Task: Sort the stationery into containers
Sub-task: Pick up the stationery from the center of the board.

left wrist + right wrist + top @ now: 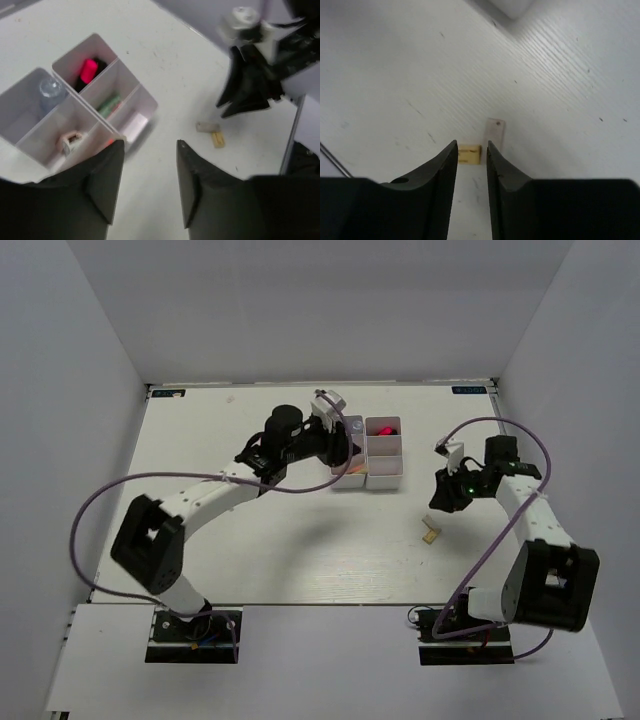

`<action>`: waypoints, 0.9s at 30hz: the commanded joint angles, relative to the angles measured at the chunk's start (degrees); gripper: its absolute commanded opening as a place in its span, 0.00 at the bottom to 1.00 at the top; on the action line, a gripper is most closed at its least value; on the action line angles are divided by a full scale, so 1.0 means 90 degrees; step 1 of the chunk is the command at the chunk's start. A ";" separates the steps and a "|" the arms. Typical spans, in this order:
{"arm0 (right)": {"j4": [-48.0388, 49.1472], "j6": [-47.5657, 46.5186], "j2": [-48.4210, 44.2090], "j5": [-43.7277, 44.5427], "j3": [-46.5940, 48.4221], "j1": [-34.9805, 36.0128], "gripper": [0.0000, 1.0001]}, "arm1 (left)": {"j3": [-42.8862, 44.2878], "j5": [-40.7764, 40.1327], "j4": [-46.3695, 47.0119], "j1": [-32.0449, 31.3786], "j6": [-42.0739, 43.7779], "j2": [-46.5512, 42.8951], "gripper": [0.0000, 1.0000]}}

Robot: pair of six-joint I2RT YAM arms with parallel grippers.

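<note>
- Overhead view of a white desk [300, 560] with two robot arms bolted at its near edge and a white organiser [142, 98] of small open compartments towards the far side.
- The left gripper [150, 145] hovers above the organiser's left compartments. Its jaws stand moderately wide and hold nothing.
- Compartments already hold items: a black marker with a pink cap [89, 70], a green tube [107, 106], a clear bluish piece [50, 91] and a small tan item [72, 141].
- The right gripper [471, 145] hangs above the open desk, well apart from the organiser. Its jaws are narrow, a thin gap between them, and empty.
- Two loose pieces lie on the desk below and just ahead of the right gripper: a small tan block [469, 154] and a pale pinkish tube [495, 131]. They sit just beside each other, possibly touching.
- Handling, as a judgement: both pieces look very light and stiff, not fragile.
- The block is flat and low, so it may skid away if the jaws close unevenly. Straddling its short sides, tips nearly on the desk, seems best.
- The tube could roll, so gripping across its middle looks safest.
- The jaws would need to widen before coming down, and the closeness of the two pieces risks nudging one while taking the other.
</note>
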 commanded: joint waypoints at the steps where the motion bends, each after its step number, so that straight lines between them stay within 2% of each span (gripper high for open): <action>1: -0.0264 -0.0470 0.0680 0.1740 0.0333 0.0277 0.35 | 0.0440 -0.1425 -0.3371 -0.0455 -0.0379 -0.0973 0.60; 2: -0.0177 -0.0451 0.0875 0.2024 0.0305 0.0336 0.39 | 0.0750 -0.1891 -0.3879 -0.0474 -0.0467 -0.1167 0.70; 3: -0.0099 -0.0383 0.0993 0.2288 0.0295 0.0433 0.47 | 0.0792 -0.2186 -0.4320 -0.0455 -0.0806 -0.1246 0.74; 4: 0.0182 -0.0305 0.1052 0.2445 0.0169 0.0541 0.50 | 0.0792 -0.2266 -0.5252 -0.0445 -0.0877 -0.1315 0.77; 7: 0.0447 -0.0013 0.1247 0.3012 0.0149 0.0737 0.50 | 0.0344 -0.2695 -0.6019 -0.0251 -0.0917 -0.2055 0.80; 8: 0.0526 0.0017 0.1287 0.3313 0.0187 0.0737 0.50 | -0.0102 -0.2706 -0.6120 -0.0182 -0.0907 -0.2309 0.82; 9: 0.0556 0.0153 0.1335 0.3403 0.0217 0.0988 0.50 | -0.0280 -0.2687 -0.6237 -0.0017 -0.0820 -0.2437 0.83; 12: 0.0673 0.0309 0.1764 0.3560 0.0275 0.1146 0.50 | -0.1225 -0.2426 -0.6229 0.0655 -0.0742 -0.3274 0.85; 15: 0.0556 0.0485 0.1941 0.3385 0.0344 0.1283 0.50 | -0.2065 -0.2258 -0.6053 0.1009 -0.0644 -0.3812 0.85; 17: 0.0517 0.0613 0.1942 0.3190 0.0325 0.1411 0.50 | -0.2273 -0.2034 -0.5898 0.1291 -0.0566 -0.4010 0.86; 21: 0.0400 0.0711 0.1980 0.2945 0.0364 0.1538 0.51 | -0.2946 -0.1760 -0.5555 0.1517 -0.0458 -0.4605 0.86; 27: 0.0263 0.0838 0.2030 0.2721 0.0335 0.1636 0.51 | -0.3319 -0.1623 -0.5330 0.1654 -0.0341 -0.4880 0.86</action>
